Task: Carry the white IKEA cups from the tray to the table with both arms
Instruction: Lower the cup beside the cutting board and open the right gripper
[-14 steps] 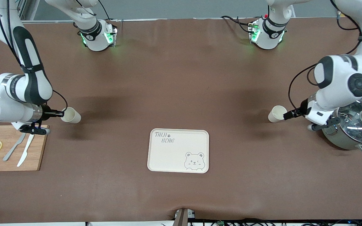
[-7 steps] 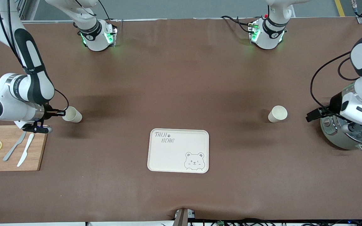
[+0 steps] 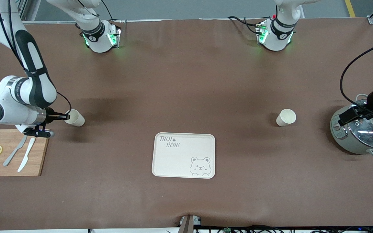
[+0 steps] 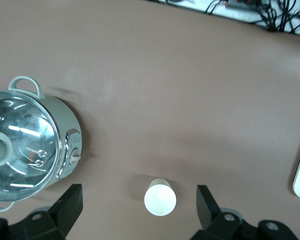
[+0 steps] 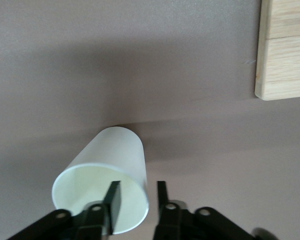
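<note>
While right hand straddles one cup's rim, fingers slightly parted, left hand hangs wide over pot, other cup standing free.

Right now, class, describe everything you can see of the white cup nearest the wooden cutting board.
The white cup is small, plain, handleless and cream-white, slightly tapered with a round rim, empty inside. It stands on the brown table beside the cutting board, at the right arm's end, farther from the front camera than the tray. The right pincer straddles its rim, one finger inside and one outside, slightly parted.
</note>
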`<state>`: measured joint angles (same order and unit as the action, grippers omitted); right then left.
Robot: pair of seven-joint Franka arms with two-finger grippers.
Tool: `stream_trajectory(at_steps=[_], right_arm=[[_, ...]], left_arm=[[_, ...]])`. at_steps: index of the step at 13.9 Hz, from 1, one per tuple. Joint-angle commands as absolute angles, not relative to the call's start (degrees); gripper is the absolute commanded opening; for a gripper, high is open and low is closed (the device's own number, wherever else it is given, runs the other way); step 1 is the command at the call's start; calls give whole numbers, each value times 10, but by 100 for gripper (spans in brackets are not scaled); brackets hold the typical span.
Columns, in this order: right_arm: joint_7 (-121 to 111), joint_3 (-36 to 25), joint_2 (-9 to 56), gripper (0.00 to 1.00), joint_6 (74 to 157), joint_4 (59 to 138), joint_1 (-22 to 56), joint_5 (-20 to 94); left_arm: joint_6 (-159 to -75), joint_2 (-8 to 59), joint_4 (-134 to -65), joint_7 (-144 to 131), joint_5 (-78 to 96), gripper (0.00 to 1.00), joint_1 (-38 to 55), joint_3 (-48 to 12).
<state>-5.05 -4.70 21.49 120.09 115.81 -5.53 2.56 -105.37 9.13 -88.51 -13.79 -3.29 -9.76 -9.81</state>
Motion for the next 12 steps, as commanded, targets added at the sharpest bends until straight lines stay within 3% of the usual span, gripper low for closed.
stream_trajectory(at_steps=[1, 4, 7, 12], right_arm=[[-47, -40, 208, 100, 1153, 1130, -55, 21], [-47, -40, 214, 100, 1056, 1071, -34, 20], [-50, -40, 218, 100, 1025, 1018, -30, 21], [-52, -40, 263, 100, 839, 813, -11, 26]], left_arm=[[-1039, 102, -851, -130, -45, 100, -98, -102], [-1039, 98, -849, -129, -44, 100, -98, -102], [-1037, 92, -849, -129, -40, 100, -98, -105], [-961, 82, -828, -130, -17, 100, -98, -107]])
